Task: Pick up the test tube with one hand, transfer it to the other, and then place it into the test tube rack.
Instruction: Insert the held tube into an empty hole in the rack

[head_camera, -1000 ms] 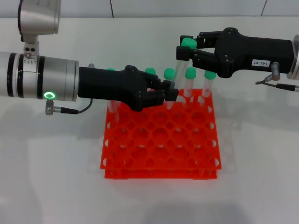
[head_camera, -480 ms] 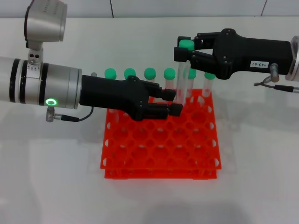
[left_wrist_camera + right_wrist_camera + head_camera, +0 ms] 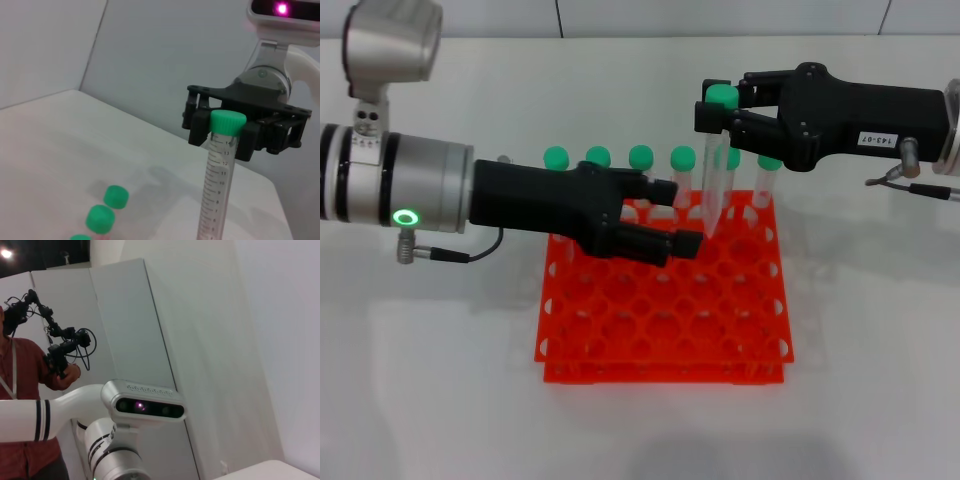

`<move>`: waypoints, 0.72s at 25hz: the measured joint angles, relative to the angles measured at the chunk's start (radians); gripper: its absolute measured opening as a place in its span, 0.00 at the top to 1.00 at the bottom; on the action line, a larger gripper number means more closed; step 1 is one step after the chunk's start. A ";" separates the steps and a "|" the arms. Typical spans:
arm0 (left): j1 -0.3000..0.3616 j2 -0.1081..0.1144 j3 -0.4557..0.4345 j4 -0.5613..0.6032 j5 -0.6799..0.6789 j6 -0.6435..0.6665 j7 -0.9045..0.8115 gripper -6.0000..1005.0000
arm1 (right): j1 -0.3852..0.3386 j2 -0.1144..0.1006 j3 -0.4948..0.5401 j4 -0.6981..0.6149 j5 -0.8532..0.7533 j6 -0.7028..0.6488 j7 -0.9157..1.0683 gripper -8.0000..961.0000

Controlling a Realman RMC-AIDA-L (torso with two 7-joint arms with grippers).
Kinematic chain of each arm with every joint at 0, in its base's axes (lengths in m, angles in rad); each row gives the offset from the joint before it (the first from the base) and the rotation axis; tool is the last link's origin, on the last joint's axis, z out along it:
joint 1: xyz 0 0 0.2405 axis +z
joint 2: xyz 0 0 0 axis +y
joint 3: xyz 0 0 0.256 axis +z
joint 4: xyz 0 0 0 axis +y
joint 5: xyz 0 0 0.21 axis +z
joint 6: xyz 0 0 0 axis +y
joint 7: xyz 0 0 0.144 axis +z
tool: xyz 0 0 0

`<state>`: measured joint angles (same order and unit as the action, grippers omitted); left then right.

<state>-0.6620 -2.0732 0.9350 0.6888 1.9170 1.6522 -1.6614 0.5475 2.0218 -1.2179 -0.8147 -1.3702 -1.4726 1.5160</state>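
My right gripper [image 3: 713, 108], the one with the white label, is shut on the green cap end of the test tube [image 3: 715, 175]. The tube hangs nearly upright, its tip just above the back rows of the orange-red rack [image 3: 660, 335]. My left gripper [image 3: 678, 217], unlabelled, is open over the rack, just left of the tube and apart from it. The left wrist view shows the tube [image 3: 218, 190] held under its cap by the right gripper [image 3: 226, 132].
Several green-capped tubes [image 3: 640, 158] stand in the rack's back row; three of their caps [image 3: 116, 196] show in the left wrist view. White table lies around the rack. The right wrist view shows the robot's left arm and a person in red [image 3: 20, 390].
My left gripper opened, let go of the tube's lower part and drew back to the left. The tube stays in my right gripper, which has hardly moved.
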 joint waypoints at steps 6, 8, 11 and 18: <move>0.059 -0.003 -0.001 0.095 0.000 0.042 -0.037 0.14 | -0.002 0.000 0.000 0.000 0.006 0.001 0.000 0.72; 0.096 -0.003 -0.001 0.151 -0.002 0.057 -0.061 0.11 | -0.003 0.000 -0.001 0.000 0.009 0.002 -0.001 0.72; 0.125 -0.004 -0.002 0.202 -0.016 0.076 -0.073 0.11 | -0.006 0.001 -0.003 0.000 0.012 0.003 -0.002 0.72; 0.225 0.000 -0.058 0.351 -0.111 0.153 -0.084 0.11 | -0.013 0.002 -0.007 0.002 0.014 0.008 -0.002 0.72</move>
<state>-0.4373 -2.0730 0.8772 1.0401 1.8063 1.8054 -1.7453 0.5349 2.0233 -1.2247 -0.8127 -1.3561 -1.4648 1.5137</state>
